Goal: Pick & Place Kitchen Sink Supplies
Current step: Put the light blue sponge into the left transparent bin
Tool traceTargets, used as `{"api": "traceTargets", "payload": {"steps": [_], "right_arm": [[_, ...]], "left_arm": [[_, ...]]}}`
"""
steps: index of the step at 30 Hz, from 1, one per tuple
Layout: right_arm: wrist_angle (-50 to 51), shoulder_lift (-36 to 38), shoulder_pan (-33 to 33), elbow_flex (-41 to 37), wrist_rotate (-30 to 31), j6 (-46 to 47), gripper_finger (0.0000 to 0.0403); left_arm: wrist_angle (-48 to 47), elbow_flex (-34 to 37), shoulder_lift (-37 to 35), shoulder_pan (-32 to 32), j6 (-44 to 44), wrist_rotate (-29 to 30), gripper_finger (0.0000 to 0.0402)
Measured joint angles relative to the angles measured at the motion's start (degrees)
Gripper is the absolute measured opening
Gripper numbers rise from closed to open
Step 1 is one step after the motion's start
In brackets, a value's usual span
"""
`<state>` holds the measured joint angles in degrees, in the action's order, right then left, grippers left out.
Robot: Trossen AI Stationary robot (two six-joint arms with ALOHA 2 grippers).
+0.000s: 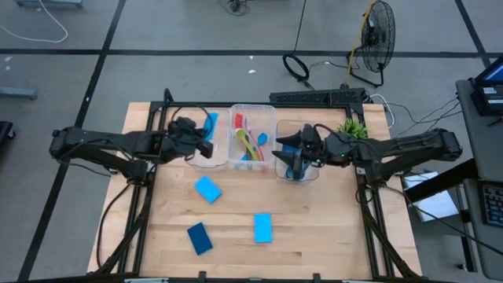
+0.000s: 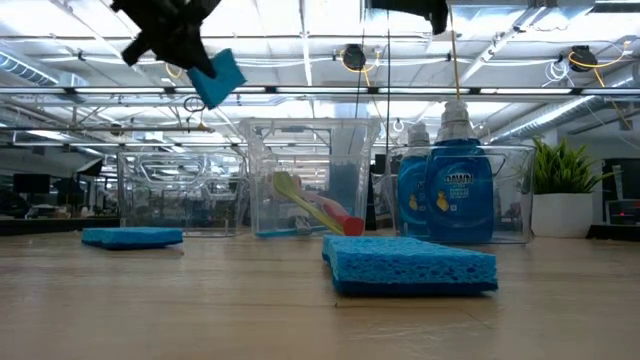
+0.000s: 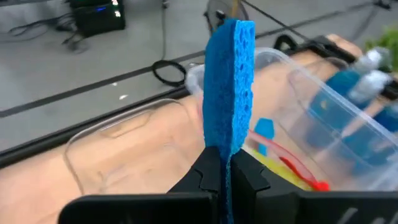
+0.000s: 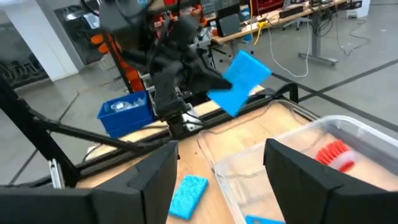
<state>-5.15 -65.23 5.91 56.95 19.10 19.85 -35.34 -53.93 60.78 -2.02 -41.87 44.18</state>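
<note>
While the left gripper (image 3: 222, 177) hangs over the leftmost clear bin (image 1: 206, 153), its fingers are pinched tight on a blue sponge (image 3: 230, 87) held on edge, clear of the bin walls. Right gripper (image 4: 217, 171) sits above the rightmost bin (image 1: 297, 173) with jaws spread wide and nothing between them; blue dish soap bottles (image 2: 448, 190) stand in that bin. Middle bin (image 1: 251, 137) holds the brushes (image 1: 250, 143). Three sponges (image 1: 207, 189) lie loose on the wooden table (image 1: 330, 228).

Risk, as I judge it: the sponge is gripped by one narrow edge, so it may catch the bin rim on release and fall outside.

Hard to make out: bottle count under the right arm; individual brush colours overlap; whether the leftmost bin already holds anything.
</note>
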Motion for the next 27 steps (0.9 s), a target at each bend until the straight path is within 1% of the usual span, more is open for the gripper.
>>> {"api": "traceTargets", "payload": {"steps": [3, 5, 6, 8, 11, 13, 17, 19, 23, 27], "right_arm": [[1.9, 2.0, 0.0, 0.0, 0.1, 0.0, 0.0222], [4.4, 3.3, 0.0, 0.0, 0.1, 0.0, 0.0223], [5.0, 3.7, 0.0, 0.0, 0.2, 0.0, 0.0223], [6.3, 4.7, 0.0, 0.0, 0.1, 0.0, 0.0224], [8.6, 5.9, 0.0, 0.0, 0.1, 0.0, 0.0223], [10.7, 6.6, 0.0, 0.0, 0.1, 0.0, 0.0221], [13.1, 7.4, 0.0, 0.0, 0.1, 0.0, 0.022], [14.0, 7.5, 0.0, -0.1, 0.2, 0.0, 0.0221], [14.5, 7.7, 0.0, -0.1, 0.2, 0.0, 0.0221], [13.5, 7.7, 0.0, -1.1, 0.2, 0.0, 0.0217]], "left_arm": [[-5.5, 0.0, -1.7, -0.5, -5.0, 1.3, 0.0007], [-6.5, 0.0, -2.1, -1.1, -5.6, 1.1, 0.0007], [-6.8, 0.0, -2.4, -1.5, -4.3, 0.4, 0.0007], [-6.4, 0.0, -2.8, -2.3, 1.4, -3.5, 0.0007], [-3.3, 0.0, -4.1, -3.7, 13.4, -12.8, 0.0007], [0.4, 0.0, -4.8, -4.9, 19.2, -17.2, 0.0007], [3.7, 0.0, -6.4, -7.7, 25.1, -19.1, 0.0007], [3.8, 0.0, -7.3, -9.1, 28.1, -21.1, 0.0007], [7.8, 0.0, -9.4, -10.6, 32.6, -30.8, 0.0007], [17.9, 0.0, -12.4, -11.5, 36.8, -41.2, 0.0007]]}}
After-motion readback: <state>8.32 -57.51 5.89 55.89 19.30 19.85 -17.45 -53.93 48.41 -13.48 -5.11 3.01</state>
